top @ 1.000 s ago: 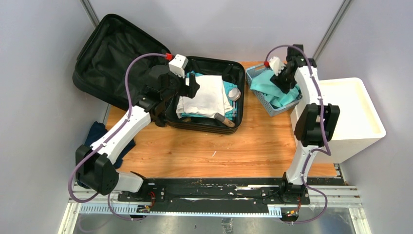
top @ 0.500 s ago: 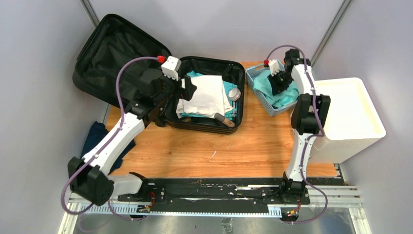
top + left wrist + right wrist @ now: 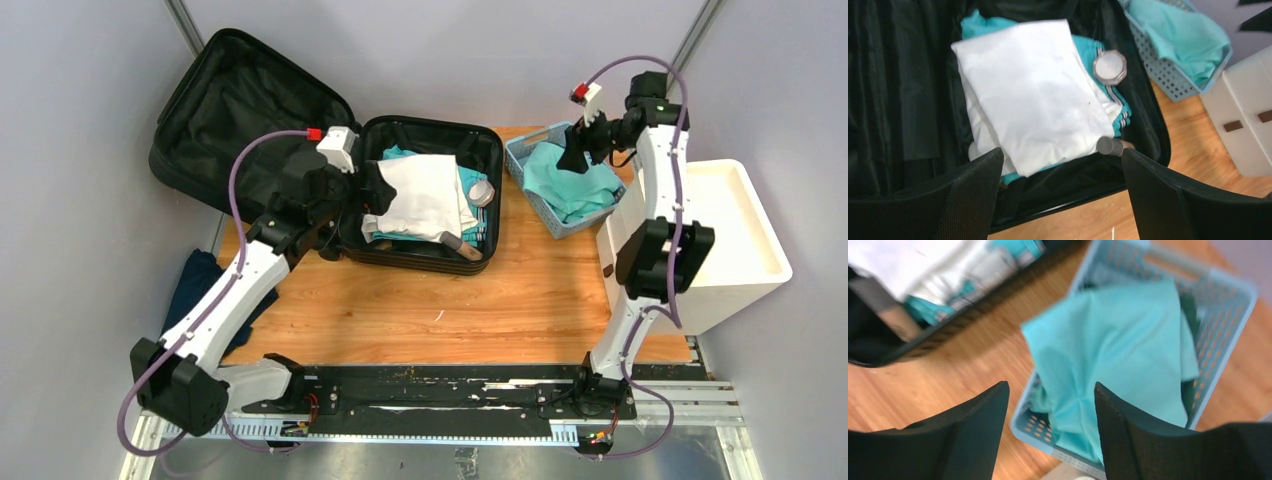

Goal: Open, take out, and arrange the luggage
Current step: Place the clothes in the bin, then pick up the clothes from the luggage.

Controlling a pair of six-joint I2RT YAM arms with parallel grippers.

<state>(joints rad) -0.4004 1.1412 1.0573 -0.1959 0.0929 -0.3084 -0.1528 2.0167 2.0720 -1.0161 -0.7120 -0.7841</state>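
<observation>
Luggage (image 3: 230,110) open, white cloth (image 3: 425,195) inside

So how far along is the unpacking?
Done: the luggage lies open and a teal cloth sits in the basket. In hand: nothing; the left fingers hover open over the white cloth, the right fingers open above the basket. To do: white cloth, teal clothes and a jar inside.

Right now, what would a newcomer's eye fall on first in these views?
The big black suitcase lies open at the table's far left, lid thrown back, with a folded white cloth on top of teal clothes inside. Next comes the blue basket to its right, holding a teal cloth. An arm hangs over each, left gripper above the suitcase and right gripper above the basket, both open and empty.
</observation>
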